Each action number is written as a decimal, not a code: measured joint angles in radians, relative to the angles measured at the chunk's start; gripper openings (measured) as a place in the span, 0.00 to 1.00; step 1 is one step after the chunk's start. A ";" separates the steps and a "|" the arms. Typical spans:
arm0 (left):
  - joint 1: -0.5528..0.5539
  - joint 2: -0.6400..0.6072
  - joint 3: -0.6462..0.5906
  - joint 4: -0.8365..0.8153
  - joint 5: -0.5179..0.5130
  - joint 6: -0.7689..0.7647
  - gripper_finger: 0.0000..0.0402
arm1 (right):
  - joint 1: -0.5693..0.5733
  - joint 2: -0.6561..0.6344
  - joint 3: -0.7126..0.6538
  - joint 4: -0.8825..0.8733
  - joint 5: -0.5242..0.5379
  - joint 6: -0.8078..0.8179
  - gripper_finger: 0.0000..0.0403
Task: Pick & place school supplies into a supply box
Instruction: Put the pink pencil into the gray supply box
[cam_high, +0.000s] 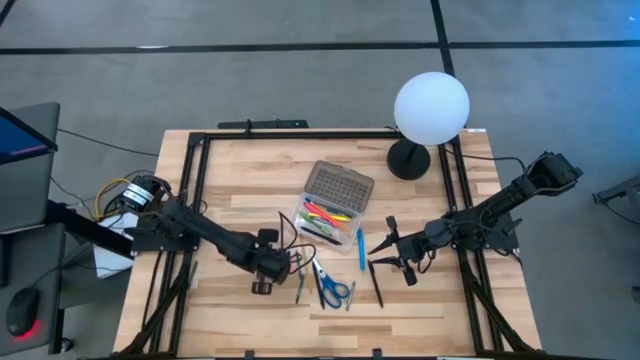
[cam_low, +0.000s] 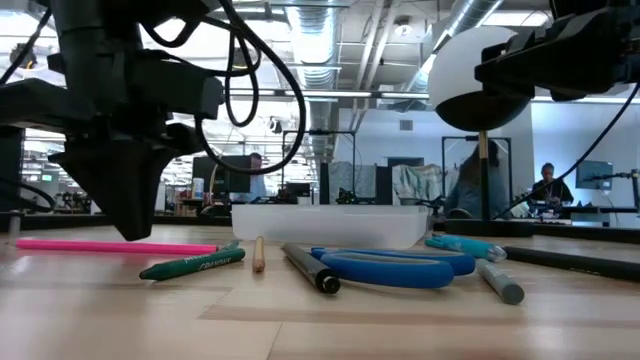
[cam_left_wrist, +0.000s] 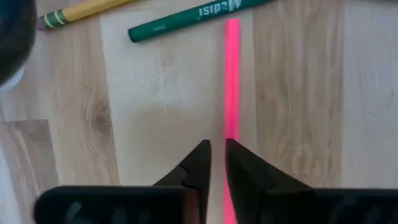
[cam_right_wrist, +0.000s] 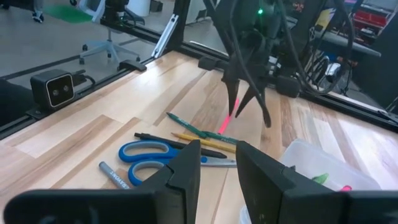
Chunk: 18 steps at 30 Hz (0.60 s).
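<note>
While the left claw (cam_left_wrist: 216, 144) hangs low over the table (cam_left_wrist: 155, 93), we see its two fingers parted only a little, straddling the middle of the pink pen (cam_left_wrist: 232, 74). That pen lies flat on the wood and is released rather than pinched; the right wrist view also shows the fingers spread to either side of it. Just past the pen's far end lies a green pen (cam_left_wrist: 186, 18), and beside that a yellow pencil (cam_left_wrist: 81, 11). From above, we place this claw near the front of the table, left of the scissors (cam_high: 332, 288), which lie closed beside it. Behind the scissors, toward the middle of the table, sits the box (cam_low: 330, 225), its dotted lid (cam_high: 338, 187) swung back, and we make out yellow, green and pink supplies (cam_high: 322, 215) already inside. A blue pen (cam_high: 361, 250) lies just right of the box and a black pen (cam_high: 377, 290) in front of that. The right claw (cam_right_wrist: 217, 146) waits, released and empty, beside the blue pen. A lamp (cam_high: 430, 108) stands at the back right corner.
</note>
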 joint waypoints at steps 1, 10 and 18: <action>0.002 0.000 0.000 -0.001 0.005 0.000 0.14 | 0.000 0.000 0.000 -0.002 0.000 0.000 0.24; 0.002 -0.008 -0.011 -0.115 0.098 -0.119 0.33 | 0.000 0.000 0.000 -0.020 0.000 0.021 0.24; -0.011 -0.003 -0.021 -0.143 0.131 -0.166 0.35 | 0.000 0.000 0.000 -0.020 0.000 0.026 0.24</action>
